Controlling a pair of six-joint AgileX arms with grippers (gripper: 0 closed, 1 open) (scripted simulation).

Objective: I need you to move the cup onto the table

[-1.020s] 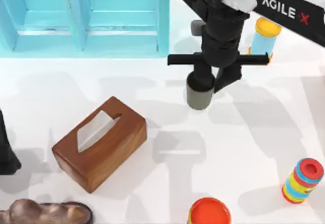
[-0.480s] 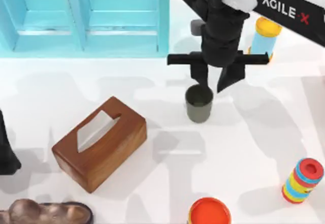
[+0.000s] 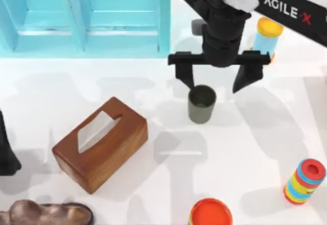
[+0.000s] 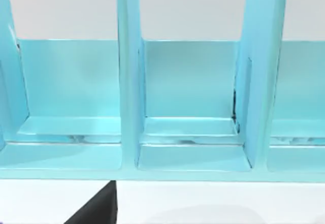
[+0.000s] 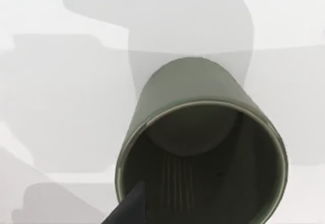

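The olive-grey cup [image 3: 201, 109] stands upright on the white table [image 3: 255, 148], just in front of the shelf's right end. My right gripper [image 3: 213, 88] hovers over the cup's far side, open wide, with one finger on each side of the rim and touching nothing. From the right wrist view I look down into the cup [image 5: 203, 142], whose inside is dark, and one fingertip [image 5: 127, 209] shows beside its rim. My left arm [image 3: 5, 153] is parked at the table's left edge.
A turquoise shelf unit [image 3: 84, 16] fills the back left. A wooden tissue box [image 3: 99, 143] lies to the cup's front left. A light-blue cylinder [image 3: 265, 36] stands behind the right arm, a rainbow cylinder [image 3: 305, 180] at front right, and an orange-lidded container [image 3: 210, 212] at the front edge.
My right gripper has let go of the cup and spread its fingers wide. The cup now stands free on the table.
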